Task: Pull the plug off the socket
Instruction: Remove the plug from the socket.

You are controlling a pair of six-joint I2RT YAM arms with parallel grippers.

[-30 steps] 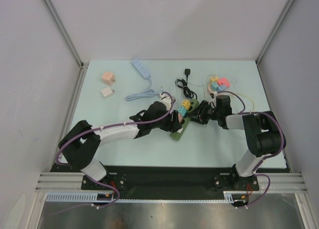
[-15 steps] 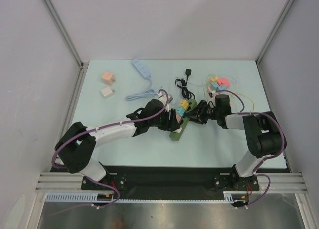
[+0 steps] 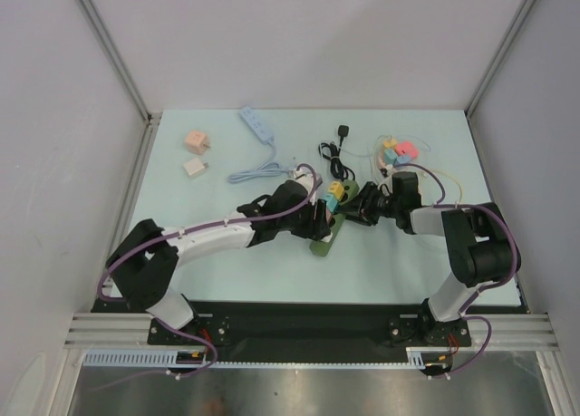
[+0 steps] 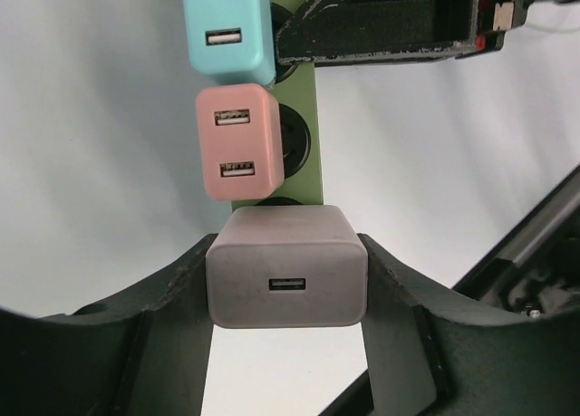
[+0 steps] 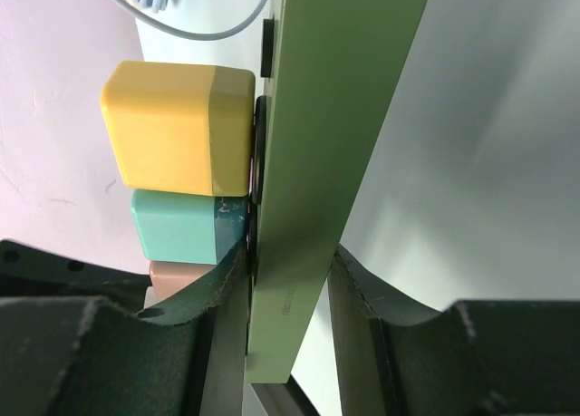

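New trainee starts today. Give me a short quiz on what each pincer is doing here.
1. True or false: the left pincer grips the yellow charger.
2. The right pincer clamps: A) yellow charger B) green power strip C) blue cable.
3. Which charger sits next to the grey charger on the strip?
Key: 1 false, it grips the grey charger; 2 B; 3 the pink charger.

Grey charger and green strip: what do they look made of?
The grey charger looks like moulded plastic, matte: even colour, rounded edges, no glare. The green strip is probably plastic too, smooth satin: a flat uniform face with soft sheen and faint lettering near its end.
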